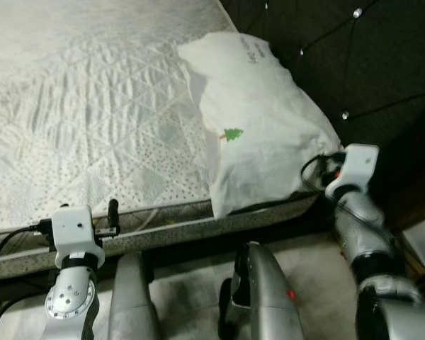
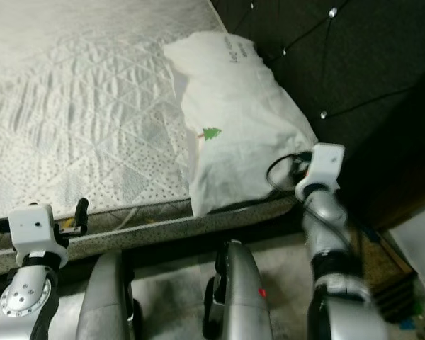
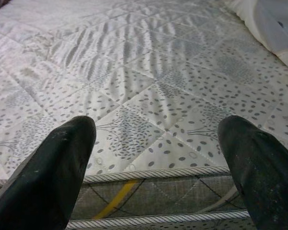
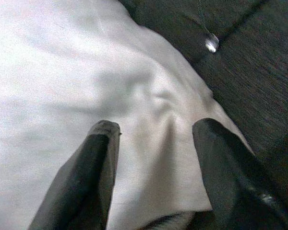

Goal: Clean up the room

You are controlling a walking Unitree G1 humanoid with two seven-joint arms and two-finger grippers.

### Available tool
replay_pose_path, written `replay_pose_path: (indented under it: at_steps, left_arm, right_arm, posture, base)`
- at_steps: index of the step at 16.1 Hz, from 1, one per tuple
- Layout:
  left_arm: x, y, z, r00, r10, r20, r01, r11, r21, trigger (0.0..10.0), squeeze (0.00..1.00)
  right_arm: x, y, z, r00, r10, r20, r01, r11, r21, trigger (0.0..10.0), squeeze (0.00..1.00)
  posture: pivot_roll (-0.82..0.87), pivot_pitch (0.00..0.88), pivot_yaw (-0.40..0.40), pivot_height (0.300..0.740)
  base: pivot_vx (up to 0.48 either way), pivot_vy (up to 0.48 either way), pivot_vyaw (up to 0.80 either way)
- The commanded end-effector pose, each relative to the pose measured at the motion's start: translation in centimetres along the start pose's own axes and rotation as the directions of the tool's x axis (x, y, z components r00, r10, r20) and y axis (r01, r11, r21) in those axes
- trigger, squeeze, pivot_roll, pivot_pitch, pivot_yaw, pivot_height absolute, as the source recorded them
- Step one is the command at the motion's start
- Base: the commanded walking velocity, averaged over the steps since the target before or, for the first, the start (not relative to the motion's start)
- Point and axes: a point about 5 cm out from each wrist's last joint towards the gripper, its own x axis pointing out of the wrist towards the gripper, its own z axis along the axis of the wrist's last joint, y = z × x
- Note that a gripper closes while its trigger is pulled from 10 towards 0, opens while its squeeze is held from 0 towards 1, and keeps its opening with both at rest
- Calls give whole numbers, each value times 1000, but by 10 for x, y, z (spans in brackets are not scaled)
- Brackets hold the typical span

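- Right claw [image 4: 153, 143] reached forward at the bed's near right corner, its two black fingers [image 4: 93, 177] spread apart around a fold at the pillow's edge, not clenched on it.
- Left claw [image 3: 156, 158] hovered at the near edge of the bed, released, fingers wide apart above the mattress [image 1: 92, 106] seam.
- Both silver arms were bent upward from the robot's body, each wrist capped by a white block.
- A white pillow [image 1: 258, 120] lay crumpled at the right side of the mattress, against a dark tufted headboard [image 1: 354, 64] with shiny buttons.
- The pillow carried a small green tree picture [image 1: 232, 134] and a line of dark print near its top, too small to read.
- The mattress was pale, quilted in diamonds with a dotted pattern.
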Motion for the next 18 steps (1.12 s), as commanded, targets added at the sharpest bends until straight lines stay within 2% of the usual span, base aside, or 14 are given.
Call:
replay_pose_path:
  at_steps: [1,3,5,6,8,9,10,14,18]
  left_arm:
    - [1,-2,-1,1000,-7,0,7,1000,-1,10000,0]
    - [8,-6,2,1000,-25,12,25,1000,-7,10000,0]
    - [17,-5,6,999,-23,31,24,1000,-13,10000,0]
    - [23,-7,7,999,-30,34,30,999,-17,10000,0]
    - [24,-12,8,998,-42,38,43,999,-23,10000,0]
    - [25,-15,8,998,-51,42,52,998,-26,10000,0]
    - [27,-17,8,997,-57,45,58,998,-28,10000,0]
    - [42,-15,15,996,-47,79,50,998,-31,10000,0]
    - [56,-20,21,993,-41,112,46,998,-44,10000,0]
  right_arm:
    - [-6,11,6,998,45,51,-46,999,16,10000,1000]
    - [-22,37,2,987,140,74,-145,988,53,10000,1000]
    - [-34,55,3,977,191,92,-197,978,65,10000,1000]
    - [-45,68,12,950,265,166,-277,960,52,10000,1000]
    - [-50,75,15,943,287,167,-299,952,56,10000,1000]
    - [-53,77,17,943,288,169,-302,951,64,10000,694]
    - [-52,79,17,945,283,165,-298,952,69,10000,0]
    - [-43,90,27,931,311,191,-329,942,68,10000,0]
    - [-32,97,35,920,326,215,-347,935,67,10000,0]
  posture:
    - [109,71,-60,579]
    - [90,62,-48,579]
    - [76,57,-41,579]
    - [69,48,-39,584]
    - [64,45,-35,599]
    - [64,40,-33,609]
    - [64,26,-29,624]
    - [67,0,-28,669]
    - [56,0,-32,714]
  base:
    - [0,0,0]
    - [0,0,0]
    - [0,0,0]
    - [0,0,0]
    - [0,0,0]
    - [0,0,0]
    - [0,0,0]
    - [0,0,0]
    - [0,0,0]
